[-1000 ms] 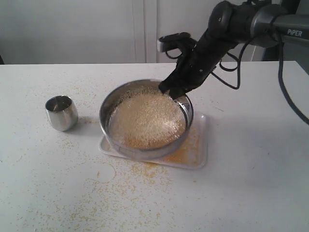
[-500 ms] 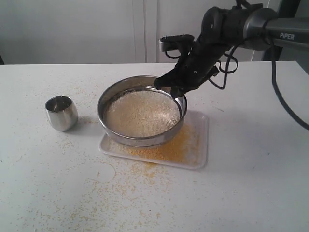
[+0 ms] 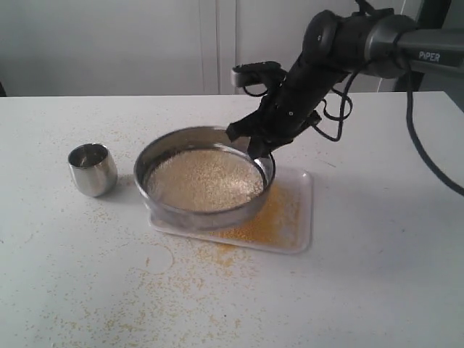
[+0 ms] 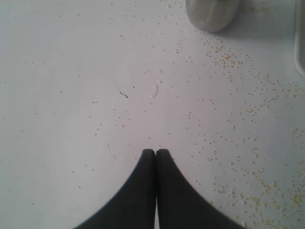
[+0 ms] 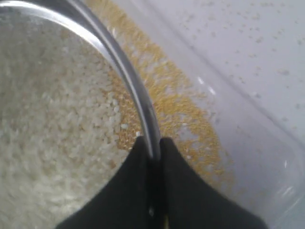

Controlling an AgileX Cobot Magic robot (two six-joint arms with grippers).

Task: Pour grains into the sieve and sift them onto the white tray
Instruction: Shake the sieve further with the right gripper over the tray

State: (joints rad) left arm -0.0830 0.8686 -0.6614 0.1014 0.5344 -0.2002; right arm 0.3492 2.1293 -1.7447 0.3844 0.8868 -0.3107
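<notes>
While it clamps, right gripper (image 5: 151,143): both black fingers pinch the steel rim of the sieve (image 3: 196,216) at its far right side, one finger inside the ring and one outside.
Sieve position: over the left part of the white tray (image 3: 307,206), with its left edge reaching past the tray; whether it rests on the tray or hangs just above it cannot be told.
Off-white grains (image 3: 205,180): spread across the mesh, covering most of it.
Yellow granules (image 3: 274,214): on the tray's right part, thickest just beside the sieve.
Left gripper (image 4: 156,153): fingers pressed together with nothing between them, above the table.
Steel cup (image 3: 93,169): upright, left of the sieve, apart from it.
Table (image 3: 377,254): white, with stray granules (image 3: 210,262) scattered on the near side.
</notes>
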